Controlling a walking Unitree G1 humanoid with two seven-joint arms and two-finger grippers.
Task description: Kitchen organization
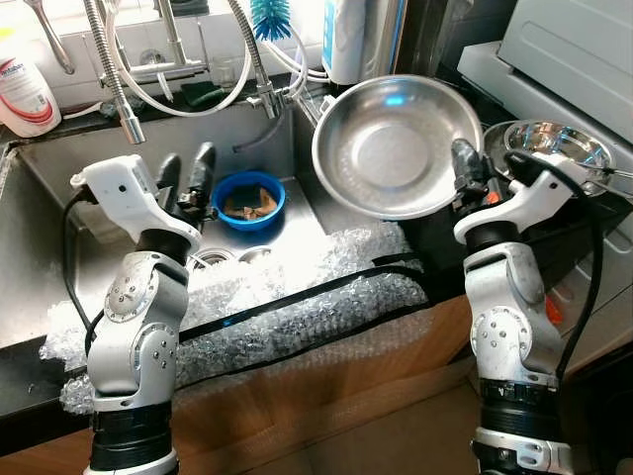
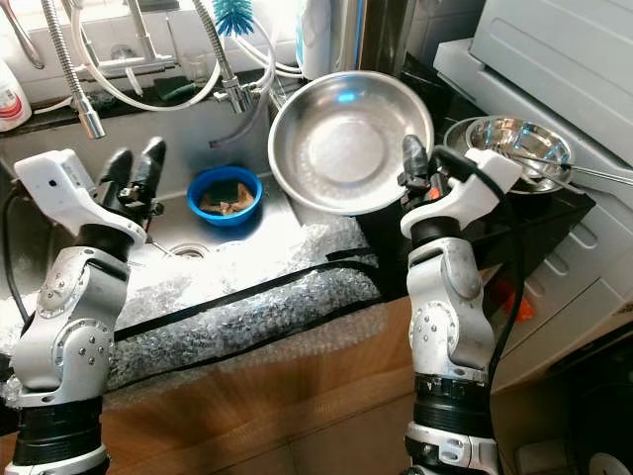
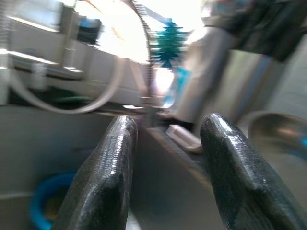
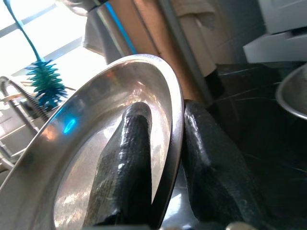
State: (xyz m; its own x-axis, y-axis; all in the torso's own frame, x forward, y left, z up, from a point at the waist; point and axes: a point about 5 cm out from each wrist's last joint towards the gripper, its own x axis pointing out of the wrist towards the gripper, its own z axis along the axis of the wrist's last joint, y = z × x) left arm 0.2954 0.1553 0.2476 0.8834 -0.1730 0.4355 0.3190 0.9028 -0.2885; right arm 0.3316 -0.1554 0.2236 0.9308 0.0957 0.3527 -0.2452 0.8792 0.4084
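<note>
Stainless steel runs under my left gripper [image 1: 188, 170]: a sunken sink basin [image 1: 59, 198] with crinkled clear bubble wrap [image 1: 297, 297] heaped along its near edge, crossed by a black strap. Below that is a brown wooden cabinet front [image 1: 326, 396]. Beyond my left fingers, spring-necked chrome faucets [image 1: 109, 74] hang over the sink, with a teal bottle brush [image 1: 269, 15] and a white plastic bottle [image 1: 25, 94] at the back. My left jaws stand apart, holding nothing, raised over the basin. Just past them, on the sink floor, sits a small round blue plastic bowl [image 1: 248, 199] with brownish scraps inside.

My right gripper [image 4: 165, 158] is clamped on the rim of a wide, shallow, shiny stainless steel bowl [image 1: 396, 143], one finger inside [image 4: 124, 167], one behind. The bowl is tilted up on edge, its hollow facing me, above the sink's right corner and the black countertop [image 1: 445, 237]. Past my right gripper, a second, smaller steel bowl [image 1: 549, 148] rests on that dark counter.
</note>
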